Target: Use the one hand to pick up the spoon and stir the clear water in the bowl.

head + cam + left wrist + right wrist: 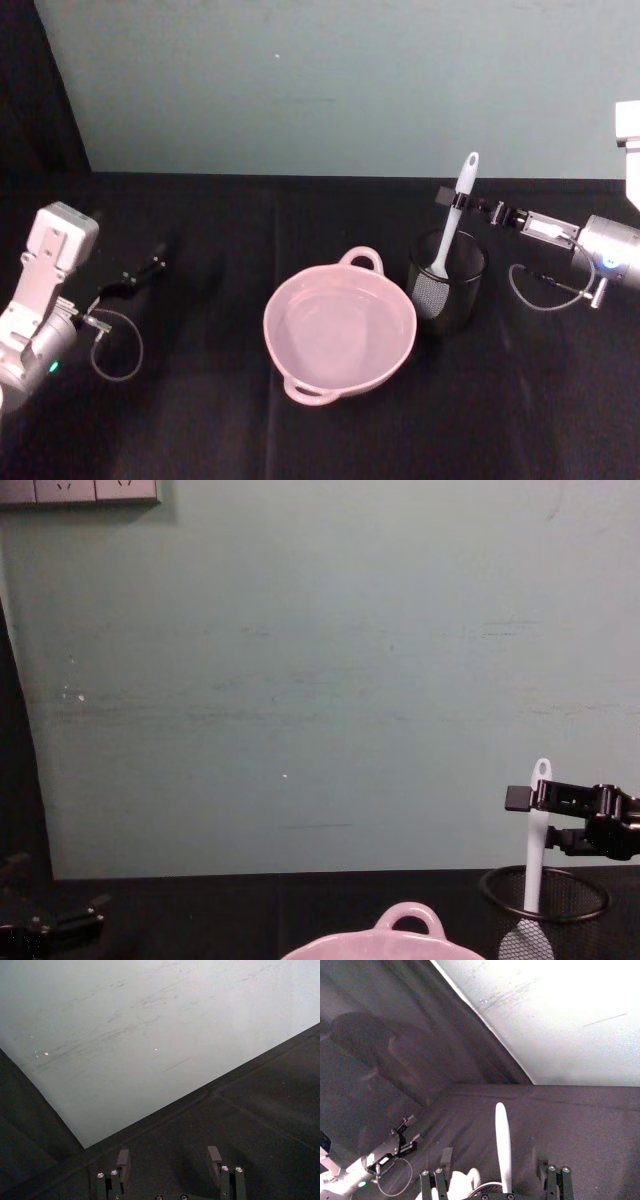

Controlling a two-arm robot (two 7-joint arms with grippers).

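Observation:
The pale pink bowl (340, 325) sits mid-table, its loop handle facing the back wall; its rim also shows in the chest view (405, 935). To its right, the white spoon (462, 195) stands upright in a black mesh cup (447, 280), head down and holed handle end up. My right gripper (456, 202) is open, one finger on each side of the spoon's handle. In the right wrist view the spoon (502, 1145) rises between the spread fingers of that gripper (492, 1160). The chest view shows the same: the gripper (537, 818) around the spoon (538, 845).
My left gripper (140, 272) rests open over the black cloth at far left, with nothing between its fingers (122, 1157). A pale green wall (330, 80) runs along the table's back edge. Bare black cloth lies between the bowl and the left arm.

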